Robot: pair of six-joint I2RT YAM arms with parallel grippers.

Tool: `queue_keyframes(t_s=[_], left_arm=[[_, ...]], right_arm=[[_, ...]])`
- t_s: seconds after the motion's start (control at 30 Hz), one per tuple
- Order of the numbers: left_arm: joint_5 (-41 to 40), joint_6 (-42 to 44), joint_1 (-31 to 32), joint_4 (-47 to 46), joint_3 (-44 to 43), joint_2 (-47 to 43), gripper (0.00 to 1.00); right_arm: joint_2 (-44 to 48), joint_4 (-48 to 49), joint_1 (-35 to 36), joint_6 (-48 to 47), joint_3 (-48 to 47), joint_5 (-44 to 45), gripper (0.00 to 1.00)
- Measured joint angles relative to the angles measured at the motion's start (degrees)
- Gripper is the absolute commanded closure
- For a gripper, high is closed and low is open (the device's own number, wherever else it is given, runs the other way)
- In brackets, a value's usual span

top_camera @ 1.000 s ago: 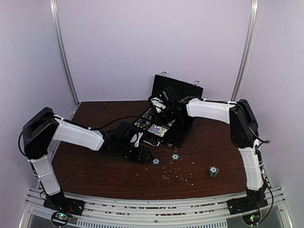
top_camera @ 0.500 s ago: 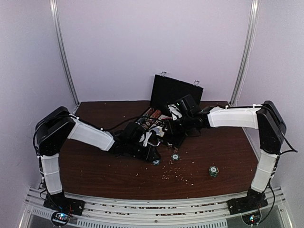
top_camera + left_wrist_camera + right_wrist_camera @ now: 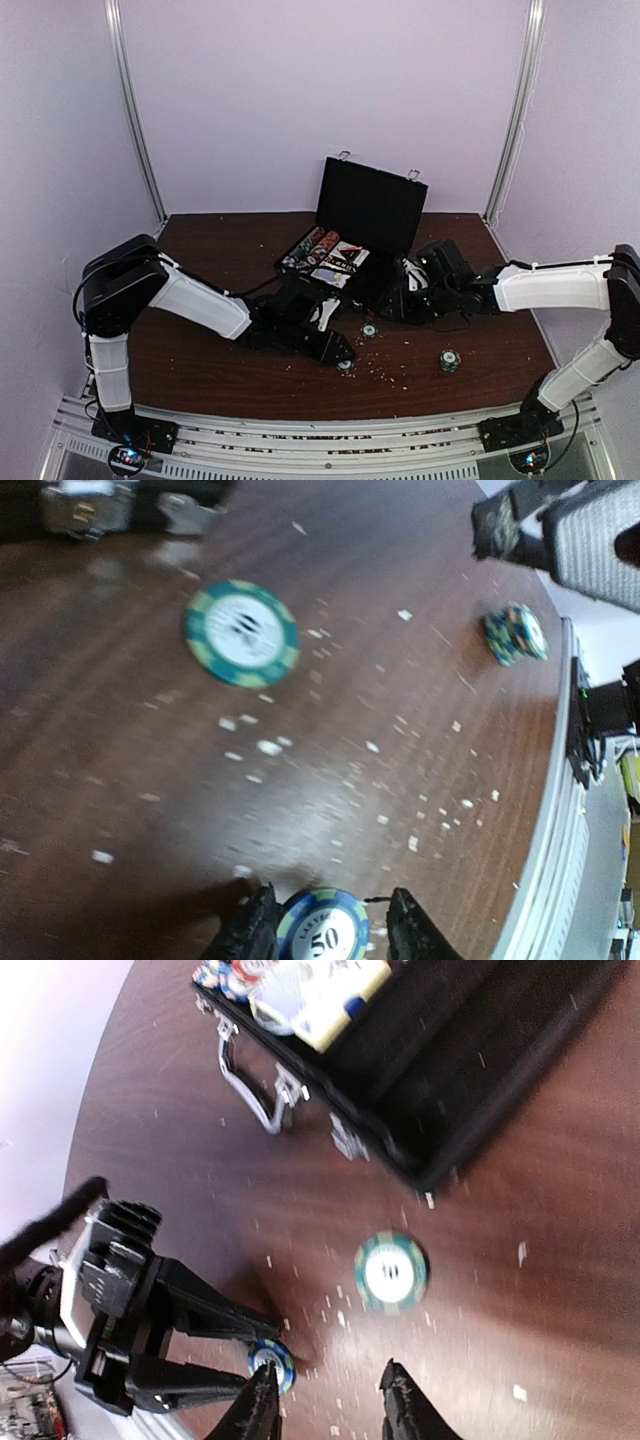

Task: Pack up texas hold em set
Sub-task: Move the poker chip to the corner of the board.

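Note:
The black case (image 3: 368,208) stands open at the back, with chips (image 3: 308,246) and a card deck (image 3: 341,261) in its tray. My left gripper (image 3: 343,356) is low over the table, its fingers on either side of a flat blue-green "50" chip (image 3: 322,935). One finger touches the chip; a small gap shows at the other. A second loose chip (image 3: 369,329) lies just beyond it. My right gripper (image 3: 407,300) hovers open and empty in front of the case, above that second chip (image 3: 391,1273). A short chip stack (image 3: 449,360) stands at the right.
Small pale crumbs (image 3: 385,372) are scattered over the brown table (image 3: 200,360). The case's silver handle (image 3: 250,1090) and latches face the arms. The two grippers are close together, with the left gripper (image 3: 255,1362) showing in the right wrist view.
The left gripper slid right and toward the front with the chip and its jaws narrowed around it. The right arm drew back out of the case, to the right and down.

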State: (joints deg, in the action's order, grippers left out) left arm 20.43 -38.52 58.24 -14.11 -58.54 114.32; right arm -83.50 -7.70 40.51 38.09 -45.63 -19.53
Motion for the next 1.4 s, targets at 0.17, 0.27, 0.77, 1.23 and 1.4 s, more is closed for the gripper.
queue_keyframes(t_s=[0.17,0.27,0.77,1.23,1.4], left_arm=[[1.25,-2.67,3.23,-3.15,1.73,-0.11,0.62],[1.53,-4.55,4.85,-4.09,2.19,-0.11,0.63],[2.38,-8.98,9.70,-3.93,6.47,-3.37,0.64],[2.75,-11.52,11.45,-3.30,7.98,-4.76,0.66],[2.80,-12.02,11.89,-3.87,8.28,-4.76,0.67]], right_arm=[[6.84,2.84,2.75,10.51,10.40,-3.43,0.63],[10.29,5.03,6.29,18.25,16.44,-5.64,0.60],[11.39,23.93,27.28,50.90,26.51,-1.92,0.54],[8.39,26.49,33.40,61.37,26.75,4.87,0.62],[9.20,24.55,34.40,62.66,27.65,6.38,0.63]])
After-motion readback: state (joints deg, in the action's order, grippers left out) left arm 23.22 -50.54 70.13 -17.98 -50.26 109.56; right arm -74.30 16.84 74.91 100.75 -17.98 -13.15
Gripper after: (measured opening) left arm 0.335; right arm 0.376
